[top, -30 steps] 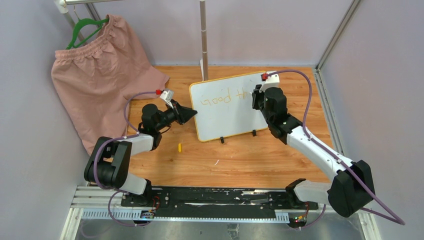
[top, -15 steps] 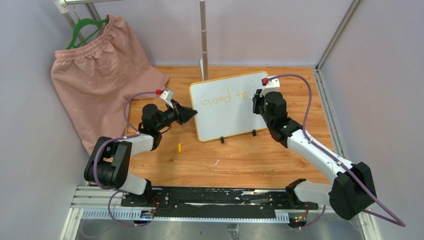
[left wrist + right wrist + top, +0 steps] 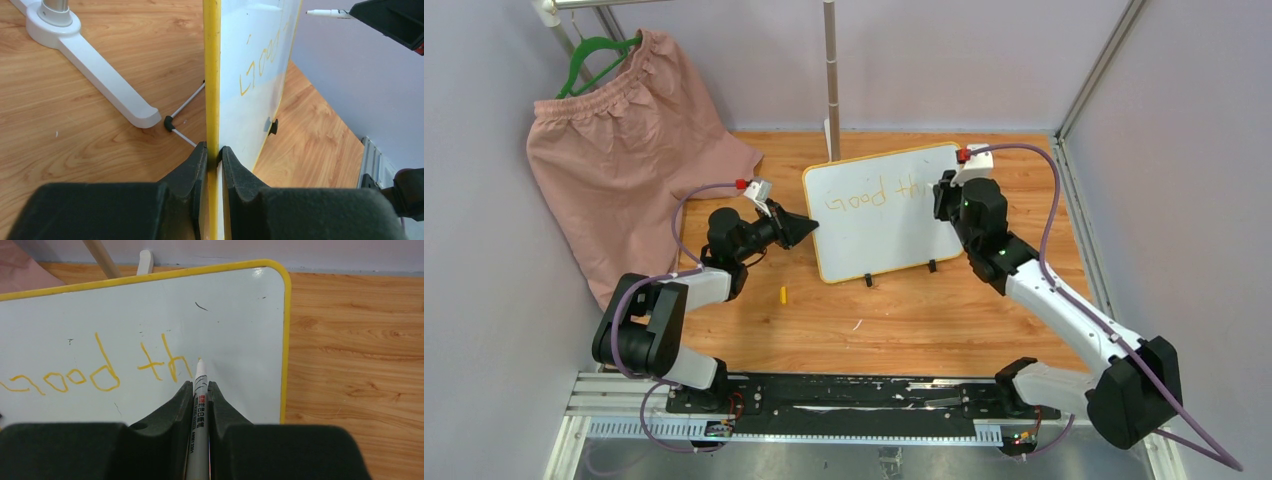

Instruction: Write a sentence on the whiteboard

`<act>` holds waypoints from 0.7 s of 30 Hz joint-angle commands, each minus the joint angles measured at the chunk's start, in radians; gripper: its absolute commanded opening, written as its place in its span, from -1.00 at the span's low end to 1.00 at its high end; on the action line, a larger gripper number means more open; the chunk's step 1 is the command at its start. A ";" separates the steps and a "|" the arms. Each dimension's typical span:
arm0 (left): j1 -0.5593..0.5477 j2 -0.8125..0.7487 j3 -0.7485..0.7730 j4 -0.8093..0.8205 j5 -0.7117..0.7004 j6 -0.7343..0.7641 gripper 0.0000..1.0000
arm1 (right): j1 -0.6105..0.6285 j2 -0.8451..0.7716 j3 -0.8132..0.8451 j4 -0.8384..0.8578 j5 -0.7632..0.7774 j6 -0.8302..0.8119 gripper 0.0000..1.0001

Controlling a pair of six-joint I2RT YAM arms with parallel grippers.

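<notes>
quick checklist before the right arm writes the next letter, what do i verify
1. Left gripper clamps the whiteboard: ok, its jaws pinch the yellow frame.
2. Right gripper holds the marker: ok, shut on it, tip toward the board.
3. Tip placed for the next letter: ok, just beside the last stroke of the writing, which reads "Good th".
4. Tip touching the surface: cannot tell.
5. Room for more letters on this line: cannot tell, only a narrow blank strip lies before the frame.
6. Board standing on its feet on the table: ok.
</notes>
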State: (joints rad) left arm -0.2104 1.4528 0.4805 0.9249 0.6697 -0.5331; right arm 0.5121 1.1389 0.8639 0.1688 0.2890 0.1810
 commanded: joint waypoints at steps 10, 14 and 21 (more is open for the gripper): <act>-0.011 -0.015 0.014 0.000 -0.001 0.024 -0.98 | -0.048 0.030 0.050 0.019 0.012 -0.015 -1.00; -0.011 -0.016 0.015 0.000 0.001 0.024 -0.98 | -0.052 0.045 0.052 0.026 0.006 -0.014 -1.00; -0.010 -0.016 0.017 -0.001 0.001 0.024 -0.99 | -0.052 0.054 0.048 0.035 0.001 -0.014 -1.00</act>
State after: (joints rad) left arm -0.2104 1.4528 0.4805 0.9249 0.6697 -0.5331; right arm 0.4751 1.1885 0.8780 0.1722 0.2882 0.1787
